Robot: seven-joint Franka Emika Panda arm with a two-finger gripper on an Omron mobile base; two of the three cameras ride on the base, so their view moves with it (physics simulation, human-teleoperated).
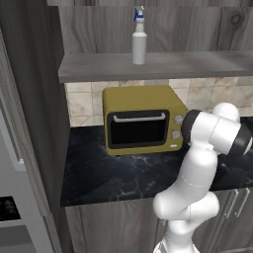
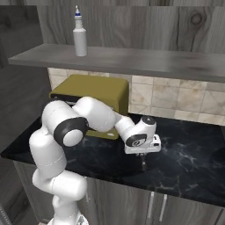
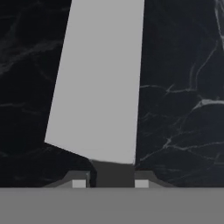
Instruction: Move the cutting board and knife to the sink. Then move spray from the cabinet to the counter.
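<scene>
Hand (image 3: 110,181): seen at the bottom centre of the hand view, its two fingertips (image 3: 79,183) drawn in narrow on the dark handle of the knife (image 3: 98,83). In the right base view it hangs low over the bench, right of centre.
Knife: the broad grey blade runs from the fingertips up the middle of the hand view, over the black surface. Whether the blade is resting on the bench or just above it cannot be told.
Grip check: the handle is judged to be seated between both fingertips. The hold should be confirmed firm before any lift, since a thin handle with a broad blade is likely to pivot.
Lift: a straight, slow rise is advised, so that the blade is not dragged across the bench (image 2: 193,154).
Carry: the blade should be kept level and pointed away from the yellow oven (image 2: 90,94), at centre left of the right base view.
Sink: its place cannot be given from these views; the base may need to be driven.
Spray (image 1: 139,37): upright on the cabinet shelf (image 1: 197,64), upper centre of the left base view, well apart from the hand. It is left for the later step.
Risk: slip of the handle during a wide swing.
</scene>
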